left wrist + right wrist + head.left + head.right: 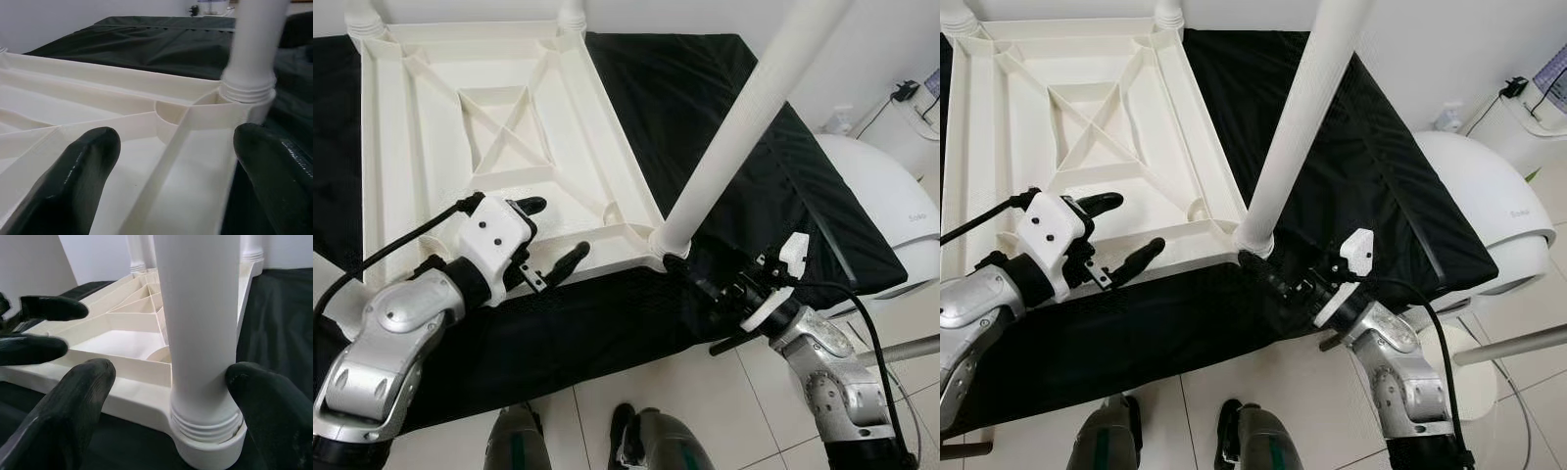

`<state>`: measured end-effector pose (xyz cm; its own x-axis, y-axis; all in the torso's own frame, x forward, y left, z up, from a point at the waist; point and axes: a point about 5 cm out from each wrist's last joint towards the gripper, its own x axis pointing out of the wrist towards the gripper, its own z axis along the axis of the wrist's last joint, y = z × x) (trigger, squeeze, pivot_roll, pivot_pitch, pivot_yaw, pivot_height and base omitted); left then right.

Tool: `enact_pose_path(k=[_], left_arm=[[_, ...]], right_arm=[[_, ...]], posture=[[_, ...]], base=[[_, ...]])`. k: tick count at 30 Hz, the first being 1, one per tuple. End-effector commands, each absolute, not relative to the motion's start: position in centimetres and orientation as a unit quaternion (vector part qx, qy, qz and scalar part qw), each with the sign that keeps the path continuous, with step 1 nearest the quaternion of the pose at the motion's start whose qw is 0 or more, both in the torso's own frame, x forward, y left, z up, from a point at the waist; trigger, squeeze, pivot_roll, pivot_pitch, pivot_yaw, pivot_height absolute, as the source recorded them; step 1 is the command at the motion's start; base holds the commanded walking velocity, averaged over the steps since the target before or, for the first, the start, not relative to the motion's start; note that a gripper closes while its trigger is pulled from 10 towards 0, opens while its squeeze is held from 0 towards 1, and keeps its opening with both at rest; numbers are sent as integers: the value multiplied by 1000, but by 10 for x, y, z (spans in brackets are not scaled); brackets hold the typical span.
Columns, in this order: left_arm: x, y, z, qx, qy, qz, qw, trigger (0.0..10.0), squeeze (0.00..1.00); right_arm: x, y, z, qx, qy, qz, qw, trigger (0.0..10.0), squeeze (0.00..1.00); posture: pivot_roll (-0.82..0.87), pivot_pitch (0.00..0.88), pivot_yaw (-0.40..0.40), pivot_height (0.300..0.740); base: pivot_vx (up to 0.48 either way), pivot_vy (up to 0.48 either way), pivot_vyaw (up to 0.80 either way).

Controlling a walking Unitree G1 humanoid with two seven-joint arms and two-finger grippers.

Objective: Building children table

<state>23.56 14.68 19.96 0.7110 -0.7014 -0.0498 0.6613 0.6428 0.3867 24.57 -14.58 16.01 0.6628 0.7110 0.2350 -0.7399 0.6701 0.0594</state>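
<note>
An upturned white tabletop point(431, 166) lies on black cloth point(705, 108). The left gripper point(551, 238) hovers open over its near edge; the right gripper point(690, 277) sits by the corner leg point(754, 117).

silver arms, white wrist housings, black cables, possibly green-trimmed feet.

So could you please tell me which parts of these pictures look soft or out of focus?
Left wrist view: the left pincer's fingers and the leg are soft. Right wrist view: the right pincer's fingers blur up close. Both eye views are sharp.
</note>
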Motion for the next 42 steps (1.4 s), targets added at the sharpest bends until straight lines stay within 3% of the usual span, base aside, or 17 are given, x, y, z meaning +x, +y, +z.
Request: enact_pose_path(k=[1,11,25,42], left_arm=[[230,139,198,195,-57,-391,898,10000,0],[229,133,184,241,-46,-416,876,10000,0],[224,132,173,264,-23,-448,854,10000,0],[228,138,162,312,41,-460,830,10000,0]], right_arm=[[242,-144,160,52,-100,398,910,10000,0],[248,-143,159,14,-127,326,937,10000,0],[243,-149,148,20,-133,254,958,10000,0],[236,-147,139,20,-130,233,964,10000,0]], posture=[[100,160,-114,740],[93,164,-113,740],[81,164,-100,740],[80,159,-72,740]], base=[[0,0,0],[0,0,0],[0,0,0],[0,0,0]])
